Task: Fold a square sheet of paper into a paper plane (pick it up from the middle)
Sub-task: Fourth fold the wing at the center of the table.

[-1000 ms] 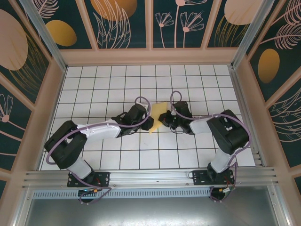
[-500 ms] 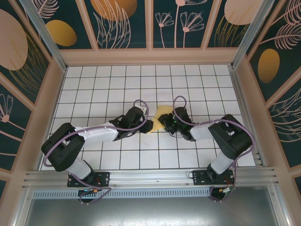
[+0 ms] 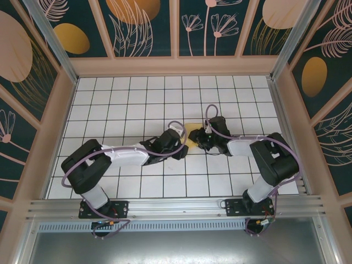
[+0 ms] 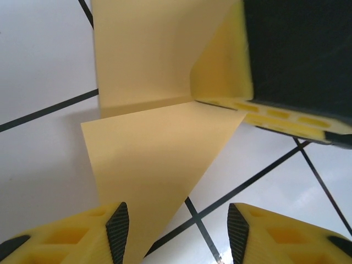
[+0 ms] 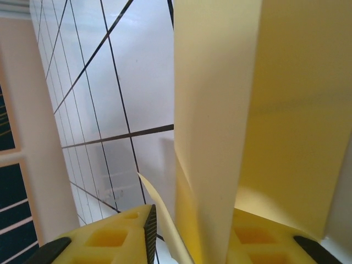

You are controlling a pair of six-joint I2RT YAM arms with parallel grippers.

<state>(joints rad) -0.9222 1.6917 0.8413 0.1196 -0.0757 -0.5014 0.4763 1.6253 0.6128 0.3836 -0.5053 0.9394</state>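
Since a second earlier, the pale-yellow square sheet of thin paper had sunk lower and showed far less of itself from above. What had been a tall yellow strip between the two arms was now a small patch, largely covered by them.

It lay near the middle of the white gridded worktop, partly folded. One triangular flap was flat on the tiles, and another part was raised along a crease.

Paper like this would be almost weightless and limp. It would slide readily on the smooth tiles and take a stray crease easily. I judged it best taken by a light pinch on a doubled edge close to the crease, with the other arm pinning the flat part.

The left fingers stood apart, one over the flap's near edge and one over bare tile, holding nothing. The right fingers were also parted, astride the raised fold. From so close, it was hard to tell whether either pad actually pressed the paper.

Farther out, the left arm had reached further right, bringing its fingers to the sheet's near-left side. The right arm had shifted only slightly.
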